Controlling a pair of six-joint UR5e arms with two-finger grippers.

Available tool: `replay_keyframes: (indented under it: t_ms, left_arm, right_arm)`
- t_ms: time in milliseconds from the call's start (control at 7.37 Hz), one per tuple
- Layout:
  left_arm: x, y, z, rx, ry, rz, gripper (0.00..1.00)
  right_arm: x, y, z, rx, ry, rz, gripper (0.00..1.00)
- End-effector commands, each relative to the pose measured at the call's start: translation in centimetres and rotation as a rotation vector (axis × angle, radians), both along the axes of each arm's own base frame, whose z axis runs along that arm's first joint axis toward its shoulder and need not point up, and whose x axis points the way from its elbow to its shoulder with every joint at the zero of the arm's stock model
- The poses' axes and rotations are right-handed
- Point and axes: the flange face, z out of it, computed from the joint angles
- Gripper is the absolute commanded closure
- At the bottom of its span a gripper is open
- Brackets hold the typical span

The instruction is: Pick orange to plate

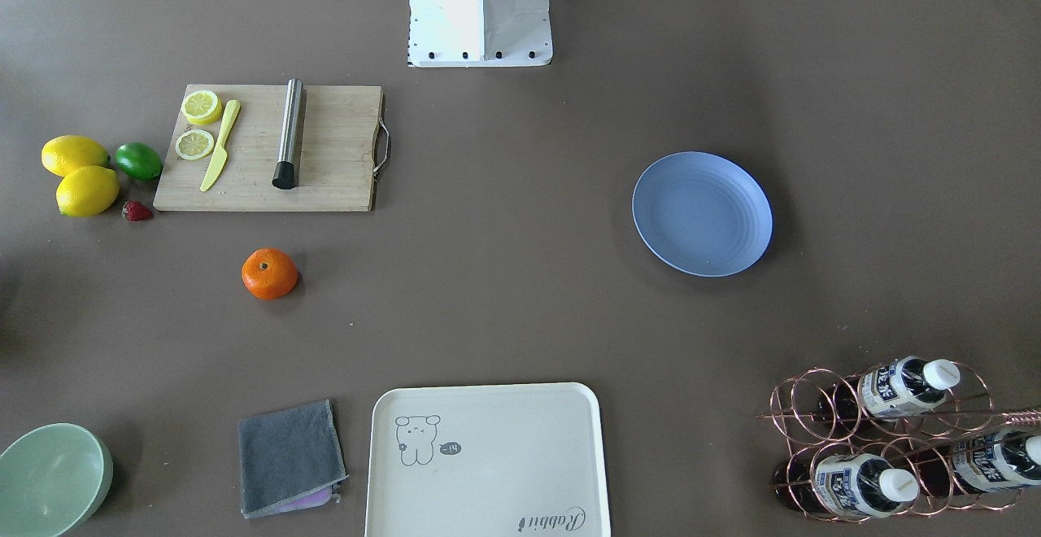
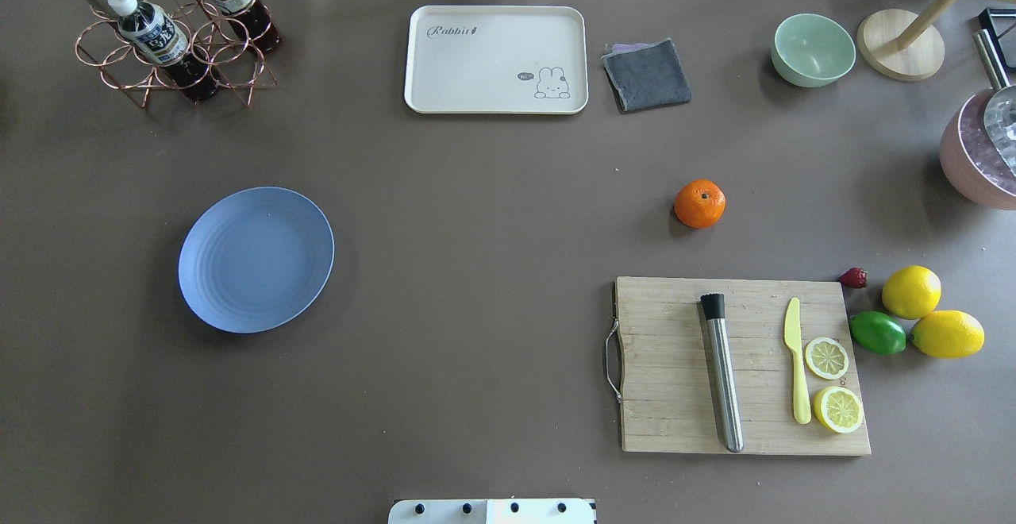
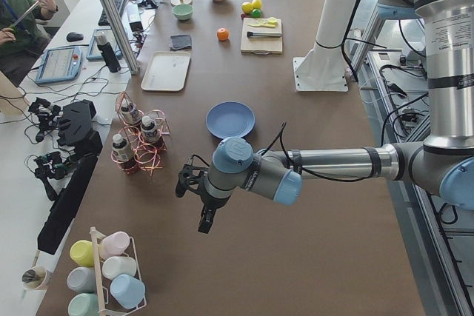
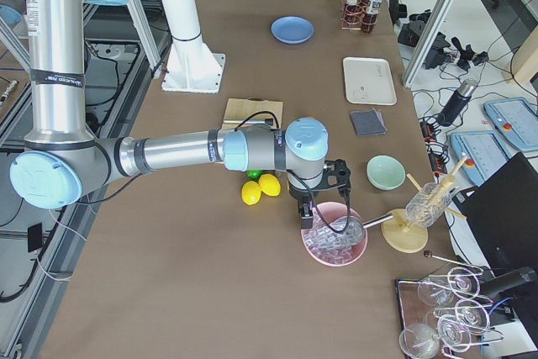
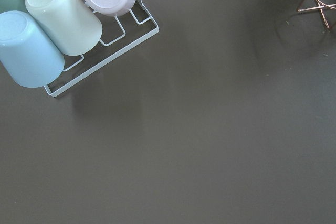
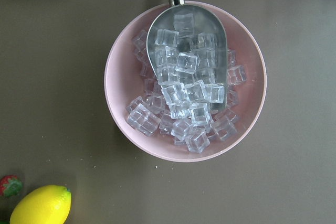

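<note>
The orange (image 1: 270, 273) (image 2: 699, 203) lies alone on the brown table, just beyond the cutting board (image 2: 742, 365). Far across the table from it sits the light blue plate (image 1: 702, 213) (image 2: 255, 259), with nothing on it. Neither gripper shows in the overhead or front views. In the exterior left view my left gripper (image 3: 204, 221) hangs over bare table near the cup rack, well short of the plate (image 3: 230, 120). In the exterior right view my right gripper (image 4: 308, 214) hovers above the pink ice bowl (image 4: 334, 244). Both are open.
Two lemons (image 2: 911, 291), a lime (image 2: 877, 333) and a strawberry (image 2: 853, 277) lie beside the board. A cream tray (image 2: 496, 59), grey cloth (image 2: 646, 75), green bowl (image 2: 813, 49) and copper bottle rack (image 2: 171, 40) line the far edge. The cup rack (image 5: 100, 40) is off to one side of the left wrist.
</note>
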Motion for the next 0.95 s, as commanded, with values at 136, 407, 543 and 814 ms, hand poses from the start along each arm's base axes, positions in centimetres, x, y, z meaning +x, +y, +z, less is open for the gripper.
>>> replay_keyframes:
  t_ms: [136, 407, 543, 814]
  left_arm:
    - [0.14, 0.09, 0.27, -0.010, 0.005, 0.004, 0.02]
    - [0.15, 0.58, 0.52, -0.018, 0.005, 0.004, 0.02]
    - [0.17, 0.59, 0.51, -0.017, 0.007, 0.004, 0.02]
    - [0.16, 0.51, 0.44, -0.017, 0.007, 0.003, 0.02]
  right_arm:
    - [0.16, 0.61, 1.05, -0.022, 0.019, 0.003, 0.00]
    - [0.07, 0.79, 1.24, -0.025, 0.017, 0.001, 0.00]
    - [0.14, 0.80, 1.24, -0.025, 0.017, 0.003, 0.00]
    - [0.13, 0.79, 0.78, -0.016, 0.016, 0.003, 0.00]
